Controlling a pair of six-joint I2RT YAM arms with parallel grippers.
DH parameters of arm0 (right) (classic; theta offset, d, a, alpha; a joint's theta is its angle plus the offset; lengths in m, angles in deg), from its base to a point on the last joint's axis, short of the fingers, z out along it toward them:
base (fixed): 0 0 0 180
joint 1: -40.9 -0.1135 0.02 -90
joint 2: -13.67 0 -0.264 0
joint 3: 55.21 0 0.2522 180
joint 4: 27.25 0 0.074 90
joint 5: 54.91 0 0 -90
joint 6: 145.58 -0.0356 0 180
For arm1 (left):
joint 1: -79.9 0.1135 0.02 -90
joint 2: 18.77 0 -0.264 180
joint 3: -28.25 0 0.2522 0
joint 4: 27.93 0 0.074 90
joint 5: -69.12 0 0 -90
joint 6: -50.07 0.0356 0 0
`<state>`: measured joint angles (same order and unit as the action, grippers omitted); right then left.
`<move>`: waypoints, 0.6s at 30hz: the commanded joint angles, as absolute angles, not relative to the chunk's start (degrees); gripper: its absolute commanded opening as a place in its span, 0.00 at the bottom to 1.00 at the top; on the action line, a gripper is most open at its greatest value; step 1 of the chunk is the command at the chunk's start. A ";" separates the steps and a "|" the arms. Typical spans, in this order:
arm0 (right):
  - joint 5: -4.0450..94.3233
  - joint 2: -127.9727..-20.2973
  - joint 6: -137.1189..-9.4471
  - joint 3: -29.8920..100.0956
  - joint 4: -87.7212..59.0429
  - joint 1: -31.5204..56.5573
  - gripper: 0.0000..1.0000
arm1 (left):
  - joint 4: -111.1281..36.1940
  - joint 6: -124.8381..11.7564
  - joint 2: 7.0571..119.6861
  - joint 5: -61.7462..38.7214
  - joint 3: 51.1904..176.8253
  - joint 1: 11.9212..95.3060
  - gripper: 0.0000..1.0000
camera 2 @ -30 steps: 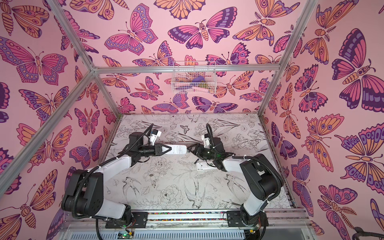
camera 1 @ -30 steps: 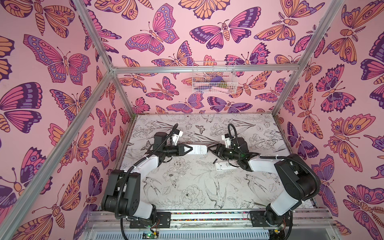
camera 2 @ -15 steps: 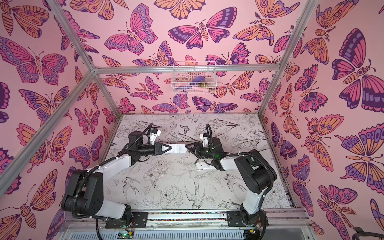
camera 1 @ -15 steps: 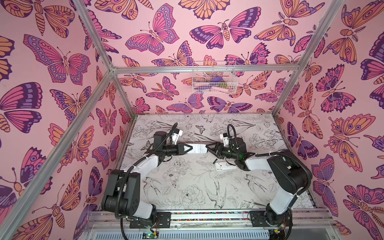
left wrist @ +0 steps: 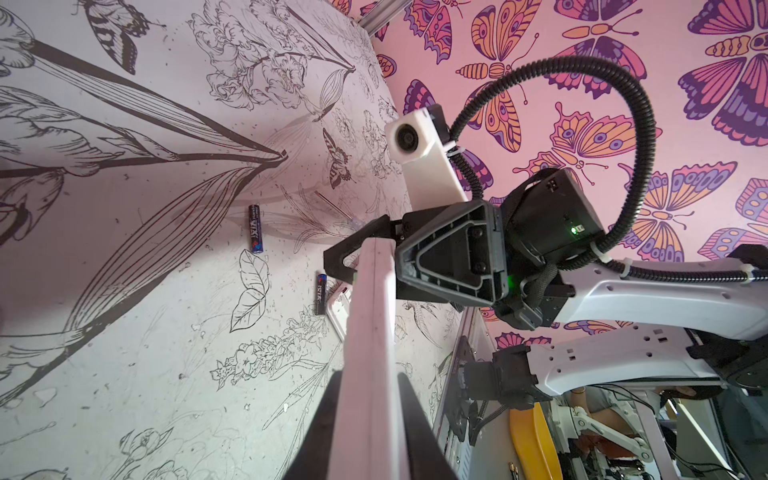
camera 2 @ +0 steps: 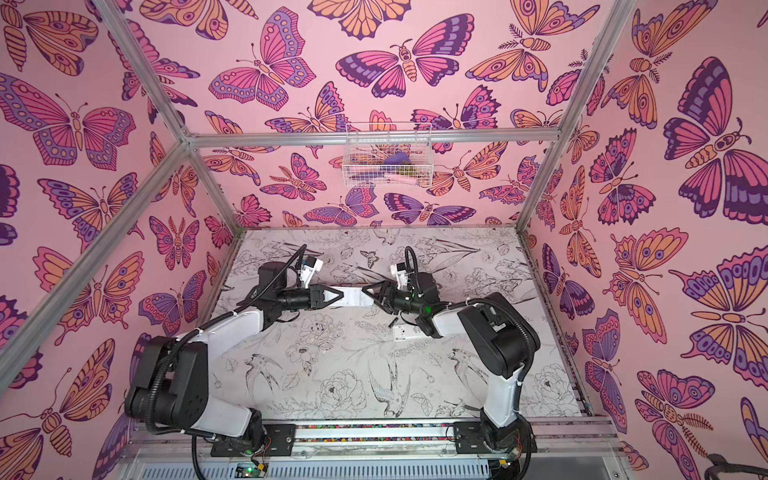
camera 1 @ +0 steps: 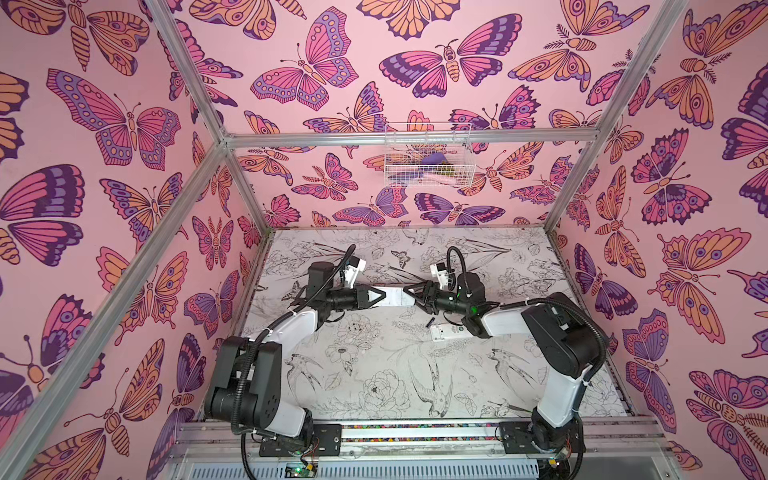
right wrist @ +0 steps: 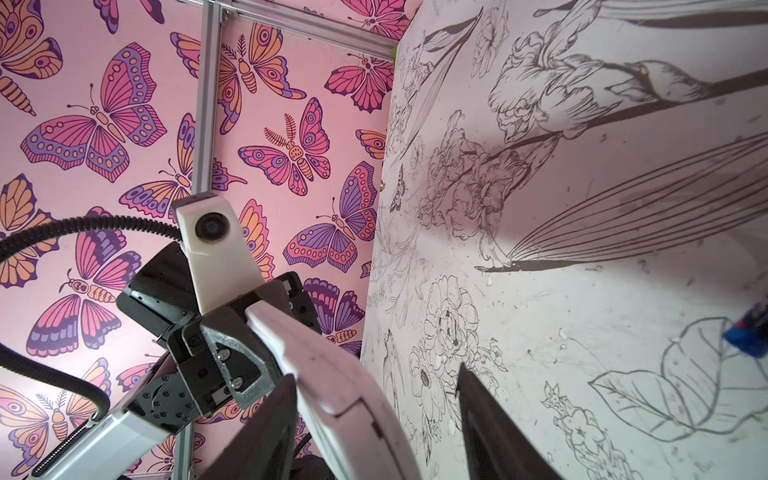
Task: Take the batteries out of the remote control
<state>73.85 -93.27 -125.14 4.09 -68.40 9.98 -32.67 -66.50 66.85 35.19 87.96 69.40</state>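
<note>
A long white remote control [camera 1: 397, 296] [camera 2: 353, 296] hangs level above the table, with my left gripper [camera 1: 381, 296] [left wrist: 369, 374] shut on one end. The right gripper [camera 1: 410, 293] [right wrist: 376, 372] straddles the other end, open. One of its fingers lies against the remote [right wrist: 332, 374] and the other stands apart; the battery cover seam faces that camera. Two black batteries [left wrist: 254, 228] [left wrist: 320, 293] lie on the table under the remote [left wrist: 372, 311]. One battery [camera 1: 430, 322] [camera 2: 392, 322] shows in both top views, and a blue end of a battery [right wrist: 748, 328] shows in the right wrist view.
A second white remote [camera 1: 451, 332] [camera 2: 409, 332] lies on the table just under the right arm, next to the black battery. A thin grey stick [left wrist: 332, 205] lies farther back. A wire basket [camera 1: 428, 156] hangs on the back wall.
The right gripper has slid left onto the free end of the held remote and its jaws have narrowed a little. The left arm and the remote have stayed still.
</note>
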 commanded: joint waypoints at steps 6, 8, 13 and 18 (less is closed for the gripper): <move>74.18 -93.38 -125.76 2.52 -71.30 8.91 0.58 | -34.91 -66.81 66.76 34.14 89.50 70.02 0.00; 74.52 -93.54 -125.43 3.04 -71.93 8.46 0.57 | -34.51 -66.83 66.42 33.94 88.87 70.07 0.00; 74.23 -94.60 -125.83 3.88 -72.20 7.51 0.49 | -34.39 -66.65 66.28 33.69 89.12 70.14 0.00; 74.35 -94.47 -124.47 4.30 -70.88 7.33 0.42 | -34.39 -66.10 66.11 32.87 88.85 70.02 0.00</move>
